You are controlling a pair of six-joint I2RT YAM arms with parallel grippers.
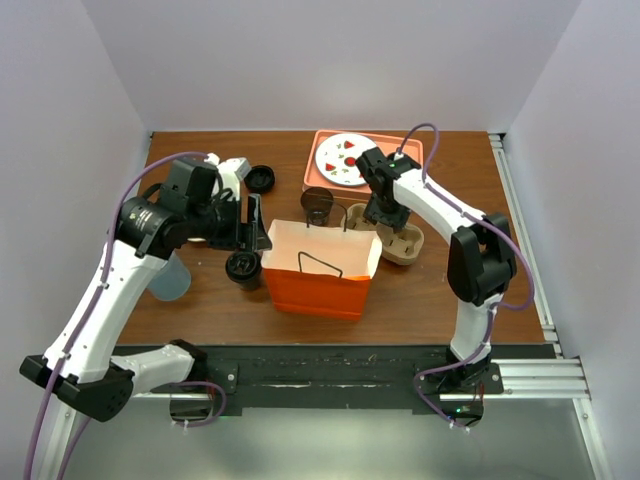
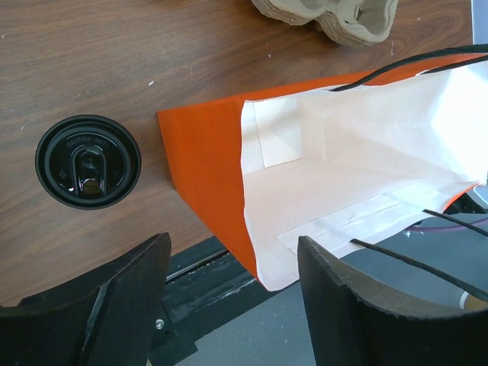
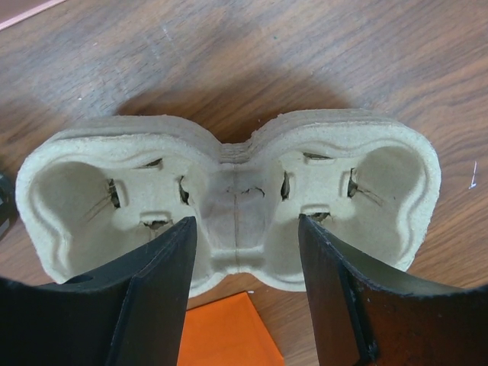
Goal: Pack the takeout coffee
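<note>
The takeout coffee, a dark cup with a round black lid, stands on the table just left of the orange paper bag. The bag is upright and open, showing its white inside. My left gripper hovers open above the bag's left edge, nothing between its fingers, with the coffee off to its left. My right gripper is open over the middle of a cardboard two-cup carrier, one finger at each well.
A flat black disc lies at the back left. A dark open cup stands behind the bag. A pink tray with a white plate sits at the back. A pale translucent cup stands near my left arm.
</note>
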